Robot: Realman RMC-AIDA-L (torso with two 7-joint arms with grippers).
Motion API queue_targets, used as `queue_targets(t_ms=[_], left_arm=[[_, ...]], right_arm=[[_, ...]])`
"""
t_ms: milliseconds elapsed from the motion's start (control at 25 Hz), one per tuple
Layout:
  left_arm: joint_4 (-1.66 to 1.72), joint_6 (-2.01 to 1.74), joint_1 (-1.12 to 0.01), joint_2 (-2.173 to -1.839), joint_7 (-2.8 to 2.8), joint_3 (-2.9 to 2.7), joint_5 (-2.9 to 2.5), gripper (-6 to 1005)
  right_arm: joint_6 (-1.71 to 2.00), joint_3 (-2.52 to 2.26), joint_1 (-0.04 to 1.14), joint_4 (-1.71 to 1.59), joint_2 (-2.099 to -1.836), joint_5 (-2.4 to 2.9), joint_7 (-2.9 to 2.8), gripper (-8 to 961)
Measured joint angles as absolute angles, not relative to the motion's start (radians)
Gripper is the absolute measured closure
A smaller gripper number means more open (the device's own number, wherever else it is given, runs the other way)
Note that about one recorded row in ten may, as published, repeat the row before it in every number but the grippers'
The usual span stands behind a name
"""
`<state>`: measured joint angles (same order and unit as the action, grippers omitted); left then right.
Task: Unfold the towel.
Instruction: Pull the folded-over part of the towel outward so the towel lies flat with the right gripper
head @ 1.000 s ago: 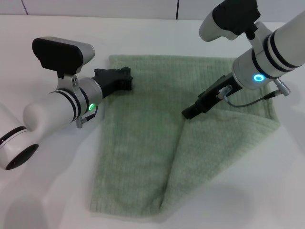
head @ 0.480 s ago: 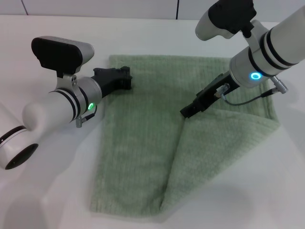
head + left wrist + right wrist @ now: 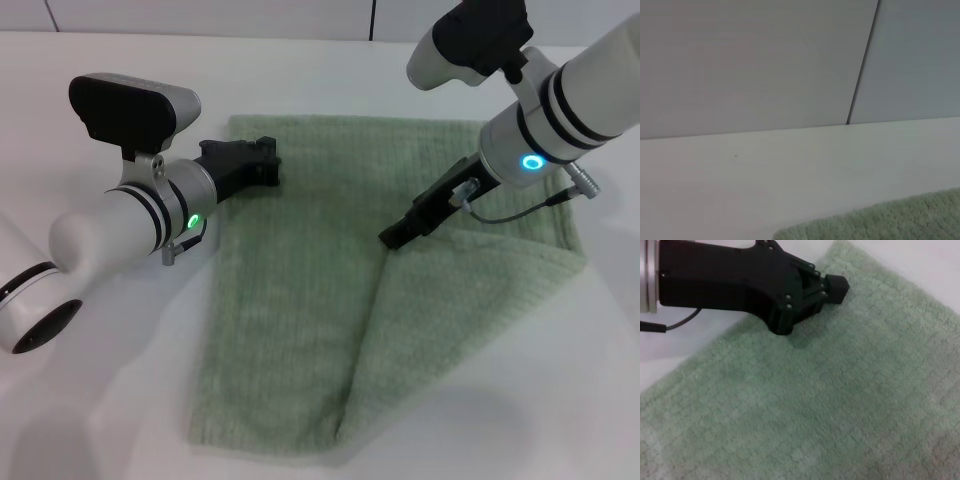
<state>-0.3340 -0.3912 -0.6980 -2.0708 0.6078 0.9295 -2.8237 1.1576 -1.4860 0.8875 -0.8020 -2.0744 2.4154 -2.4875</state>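
White table (image 3: 120, 400), folded towel (image 3: 290, 330), two tools

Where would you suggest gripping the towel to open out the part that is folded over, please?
Probably at the folded flap's corner point near the towel's middle, where the right gripper sits. The flap's two free edges meet there, so a pinch from above could carry it outward toward the robot's right.
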Motion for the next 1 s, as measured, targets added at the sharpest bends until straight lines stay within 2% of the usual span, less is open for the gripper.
queue_targets(t_ms=[1000], left_arm=[[-0.335,-0.391,-0.692,-2.071,0.606,0.929,-2.824,976]], right_arm=[[1.144,-1.491,0.893,-0.776,-2.079,2.408,-2.472,221]])
